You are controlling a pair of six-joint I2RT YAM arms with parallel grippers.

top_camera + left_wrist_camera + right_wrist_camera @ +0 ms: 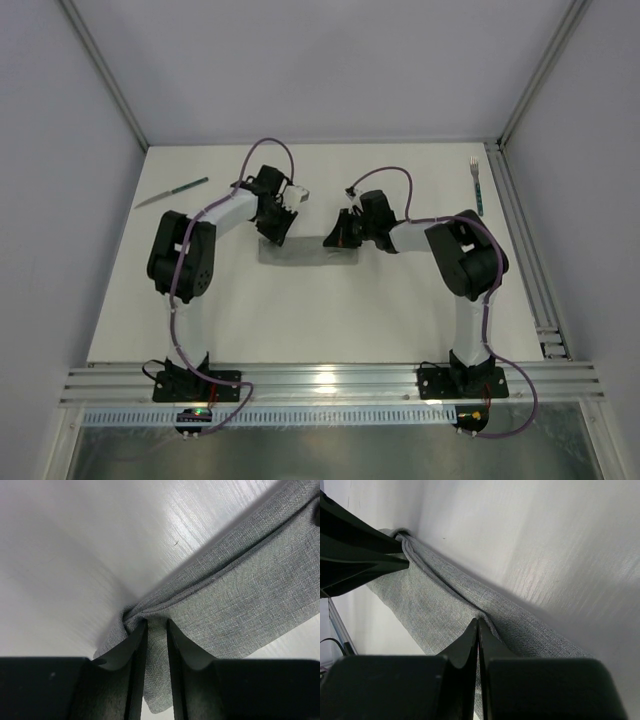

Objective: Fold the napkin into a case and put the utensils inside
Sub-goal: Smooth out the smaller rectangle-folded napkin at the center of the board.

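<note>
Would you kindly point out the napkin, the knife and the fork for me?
napkin (305, 252), top view, middle of the folded strip.
knife (172, 193), top view, mid-length, near the handle's start.
fork (477, 187), top view, mid-length of its shaft.

Left arm (185, 255), right arm (468, 260): black joints, white links. Purple cable (270, 141) ran along each. Bases (192, 380) were black. Left gripper (157, 624) had matte black, flat-faced fingers.

We find both arms reaching forward with elbows raised, wrists turned inward toward each other and tipped down. On the left gripper (156, 625) the jaws stand narrowly parted, pinching bunched napkin (240, 595). On the right gripper (478, 622) the jaws are pressed flat together — tips nipping a napkin fold.
</note>
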